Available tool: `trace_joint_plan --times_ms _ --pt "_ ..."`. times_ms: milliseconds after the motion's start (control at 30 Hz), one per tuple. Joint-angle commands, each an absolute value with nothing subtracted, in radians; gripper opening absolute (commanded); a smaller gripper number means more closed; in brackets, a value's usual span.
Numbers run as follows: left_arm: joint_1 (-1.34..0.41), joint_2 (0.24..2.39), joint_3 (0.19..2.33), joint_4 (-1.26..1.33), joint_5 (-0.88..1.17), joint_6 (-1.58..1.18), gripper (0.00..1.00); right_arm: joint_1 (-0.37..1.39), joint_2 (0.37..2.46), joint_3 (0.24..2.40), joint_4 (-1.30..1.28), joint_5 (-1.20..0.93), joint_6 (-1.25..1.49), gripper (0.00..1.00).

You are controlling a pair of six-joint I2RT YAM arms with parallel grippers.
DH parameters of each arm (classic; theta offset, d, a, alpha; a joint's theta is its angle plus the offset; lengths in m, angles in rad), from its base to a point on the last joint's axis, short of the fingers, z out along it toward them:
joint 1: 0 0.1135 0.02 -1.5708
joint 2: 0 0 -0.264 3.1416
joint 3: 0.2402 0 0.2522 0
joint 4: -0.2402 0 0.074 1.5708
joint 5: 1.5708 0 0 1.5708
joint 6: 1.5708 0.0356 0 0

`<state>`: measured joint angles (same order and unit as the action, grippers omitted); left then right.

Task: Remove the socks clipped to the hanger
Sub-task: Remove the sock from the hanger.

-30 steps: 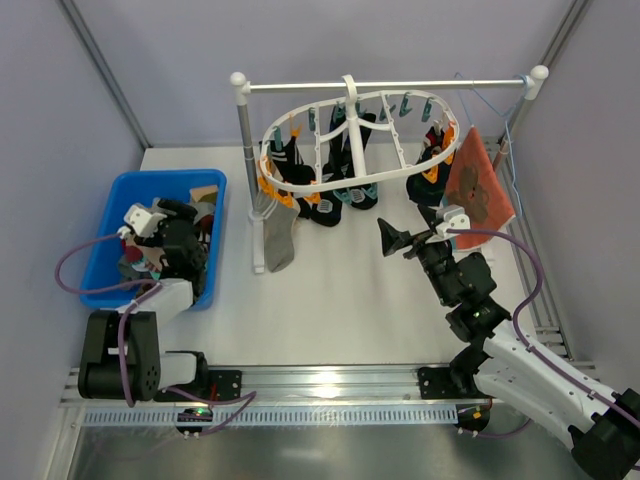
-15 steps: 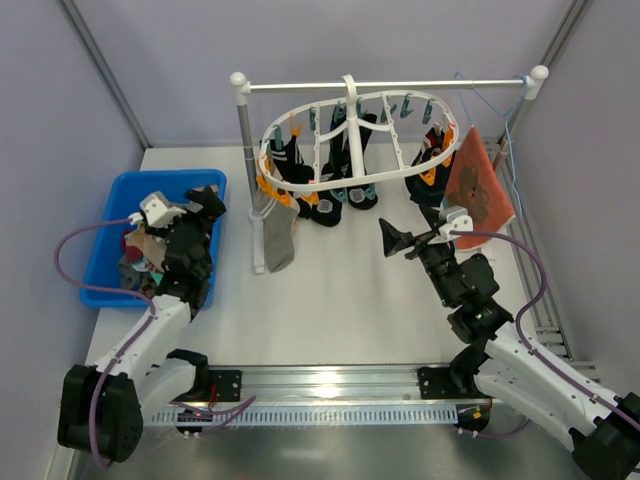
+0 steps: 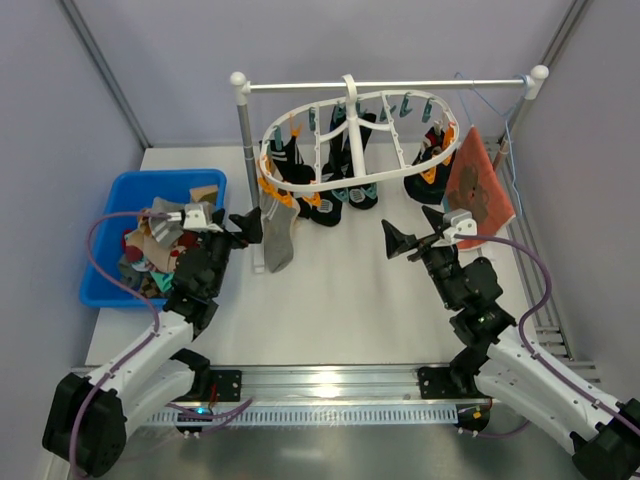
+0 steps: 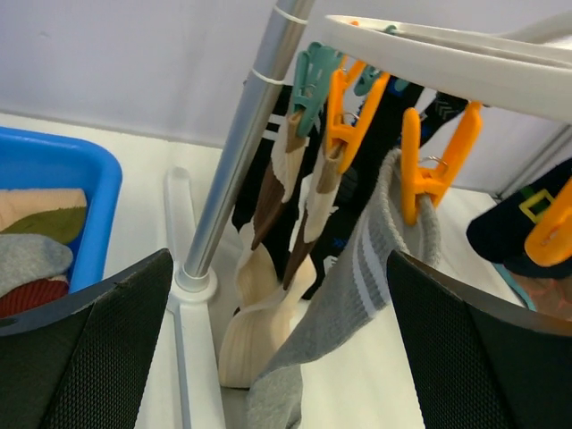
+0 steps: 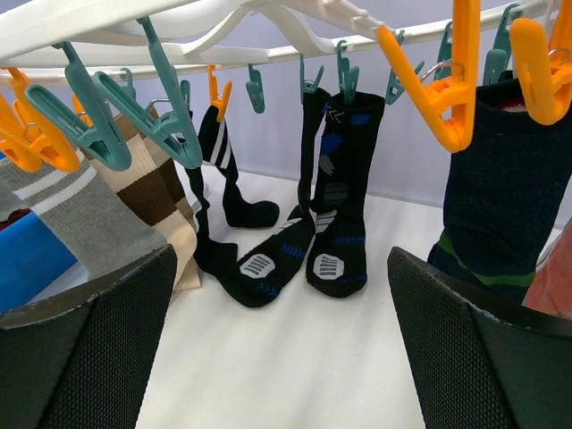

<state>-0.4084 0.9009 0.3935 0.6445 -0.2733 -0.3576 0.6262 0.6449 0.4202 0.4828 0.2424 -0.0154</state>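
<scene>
We see the hanger (image 3: pixel 352 125), a white oval frame with crossbars, hooked on the top rail of a white-and-grey stand (image 3: pixel 246 150) in the upper middle of the top view. Its rim carries orange clips (image 4: pixel 424 188) and teal clips (image 5: pixel 179 143). The socks (image 3: pixel 330 205) hang from them. Under the middle they are mostly black with blue and grey marks. A grey sock (image 3: pixel 278 235) with white stripes hangs lowest at the left end, with brown-and-cream striped ones beside it. A navy sock (image 5: pixel 500 206) with a green band hangs at the right end.

At the left of the top view a blue bin (image 3: pixel 150 183) on the white table (image 3: pixel 340 300) holds a heap of loose socks. At the upper right an orange-red cloth (image 3: pixel 480 185) with a brown print hangs just beside the hanger's right end.

The left gripper (image 3: pixel 243 226) sits between the bin and the stand's upright pole, its jaws spread wide and empty. In its wrist view the pole slants across the frame just left of the striped socks. The grey sock hangs centre-right between the fingers (image 4: pixel 89 349), apart from both.

The right gripper (image 3: pixel 408 236) is at the right middle of the top view, below the hanger's right end. It too is spread wide and holds nothing. Its camera looks up under the frame at the black socks, none of them touching its fingers (image 5: pixel 80 349).
</scene>
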Motion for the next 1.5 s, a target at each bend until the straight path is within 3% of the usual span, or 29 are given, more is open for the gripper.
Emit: trace_joint_plan --times_ms 0,233,667,1033,1300,1467 --pt "-0.41 0.88 0.359 0.735 -0.135 -0.304 1.0 0.623 0.634 0.417 0.506 0.238 -0.002 1.0" --pt "-0.408 1.014 0.342 0.836 -0.049 -0.324 1.0 0.62 0.629 0.414 0.505 0.241 -0.002 1.0" --pt "-0.41 1.015 0.249 0.962 0.021 -0.379 1.0 0.617 0.63 0.416 0.505 0.233 -0.002 1.0" --pt "-0.41 1.262 0.33 1.086 0.014 -0.379 0.97 0.615 0.637 0.417 0.506 0.227 0.018 1.0" --pt "-0.462 1.362 0.362 1.224 -0.072 -0.325 0.56 0.615 0.64 0.417 0.506 0.222 0.02 1.0" --pt "-0.512 1.384 0.356 1.279 -0.136 -0.272 0.17 0.615 0.641 0.417 0.505 0.221 0.018 1.0"
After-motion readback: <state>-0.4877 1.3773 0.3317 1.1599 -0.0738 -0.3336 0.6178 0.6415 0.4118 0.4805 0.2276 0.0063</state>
